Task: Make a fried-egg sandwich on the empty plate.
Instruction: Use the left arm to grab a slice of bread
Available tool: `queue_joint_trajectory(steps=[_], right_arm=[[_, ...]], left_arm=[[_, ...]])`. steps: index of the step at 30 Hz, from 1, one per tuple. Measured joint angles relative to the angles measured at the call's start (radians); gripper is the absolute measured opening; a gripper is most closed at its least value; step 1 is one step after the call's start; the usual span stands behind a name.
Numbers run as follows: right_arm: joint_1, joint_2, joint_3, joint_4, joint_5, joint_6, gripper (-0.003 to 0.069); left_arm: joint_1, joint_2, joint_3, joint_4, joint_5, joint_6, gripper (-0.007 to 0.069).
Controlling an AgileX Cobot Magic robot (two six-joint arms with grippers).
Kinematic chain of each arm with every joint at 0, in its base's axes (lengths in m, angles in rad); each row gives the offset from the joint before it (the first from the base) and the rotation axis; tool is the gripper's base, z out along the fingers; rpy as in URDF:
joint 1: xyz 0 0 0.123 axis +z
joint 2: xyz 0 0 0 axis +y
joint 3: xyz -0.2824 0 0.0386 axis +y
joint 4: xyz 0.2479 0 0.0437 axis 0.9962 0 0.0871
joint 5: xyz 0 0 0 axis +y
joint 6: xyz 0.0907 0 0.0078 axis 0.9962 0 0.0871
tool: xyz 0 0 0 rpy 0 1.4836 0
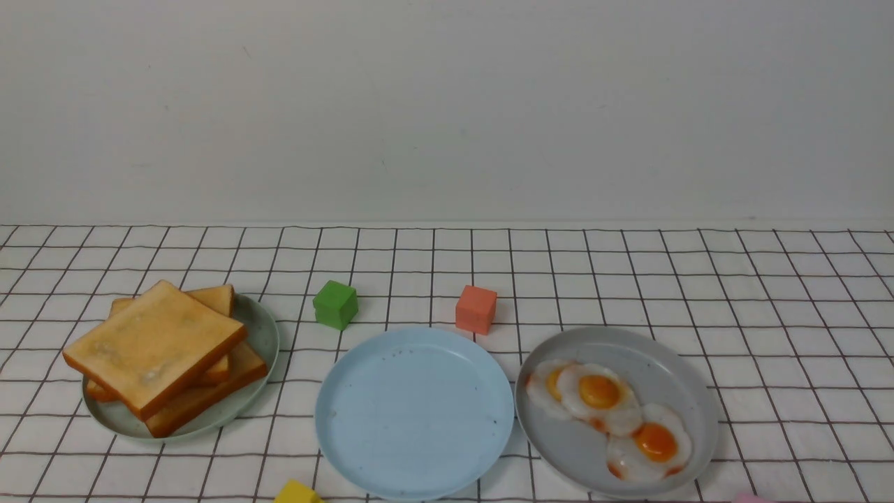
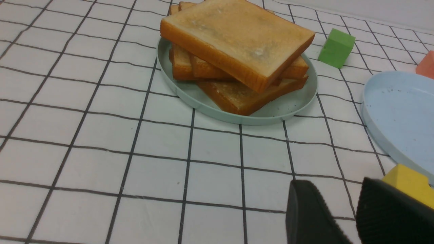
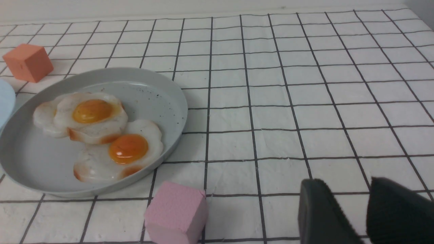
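Plainly, the left gripper [image 2: 334,185] and right gripper [image 3: 342,185] hold nothing, black jaws parted. A yellow block [image 2: 407,183] sits beside the left, a pink block [image 3: 176,213] near the right. Beyond: square golden toast [image 2: 237,37] stacked on a green plate [image 2: 288,106], glossy fried eggs [image 3: 101,132] on a grey plate [image 3: 162,95], the matte blue empty plate [image 1: 415,419] between them.

Round, shallow, light blue plate [image 1: 414,412], bare and level, front centre of the checked cloth [image 1: 768,293].
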Motion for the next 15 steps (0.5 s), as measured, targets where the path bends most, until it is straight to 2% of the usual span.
queue_joint_trajectory(steps=[11, 15], right_arm=[[0.0, 0.0, 0.001, 0.018, -0.009, 0.006, 0.0241], [0.0, 0.0, 0.011, 0.053, -0.081, 0.008, 0.0241]], left_arm=[[0.0, 0.0, 0.0, 0.002, 0.0, 0.0, 0.0238], [0.0, 0.0, 0.0, 0.004, 0.0, 0.0, 0.0238]])
